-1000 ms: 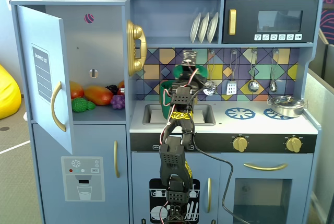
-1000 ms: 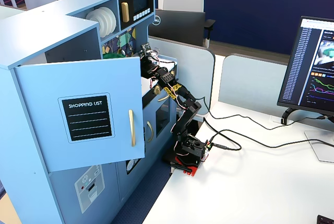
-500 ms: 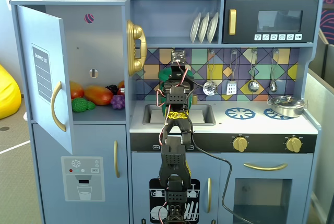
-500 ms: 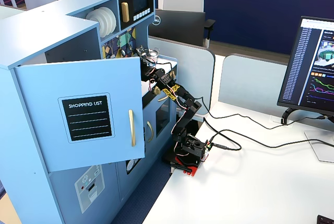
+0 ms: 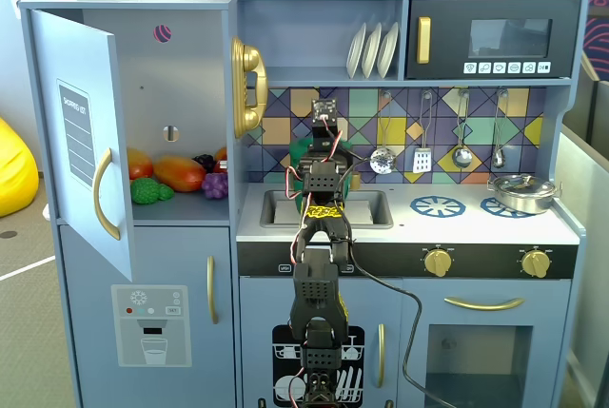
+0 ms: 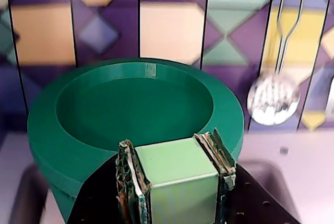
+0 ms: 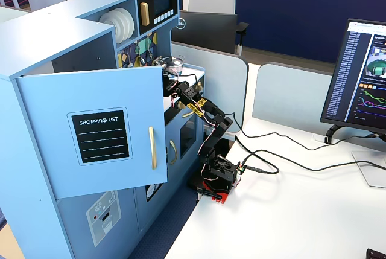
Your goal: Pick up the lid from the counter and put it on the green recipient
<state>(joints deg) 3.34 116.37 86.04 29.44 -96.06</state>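
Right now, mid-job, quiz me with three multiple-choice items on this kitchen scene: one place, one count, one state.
1. Where is the silver pot?
A. In the sink
B. On the right-hand blue burner ring
C. In the open cupboard

2. How many white plates stand on the top shelf?
A. One
B. Three
C. Five

3. What is the gripper doing?
A. Shut on the lid's handle
B. Open and empty
C. Holding a spoon

Answers: 1 B, it sits at the counter's right end in a fixed view. 2 B, three rims show side by side. 3 A, in the wrist view both fingers press the pale green block, with the green pot open-topped just beyond.
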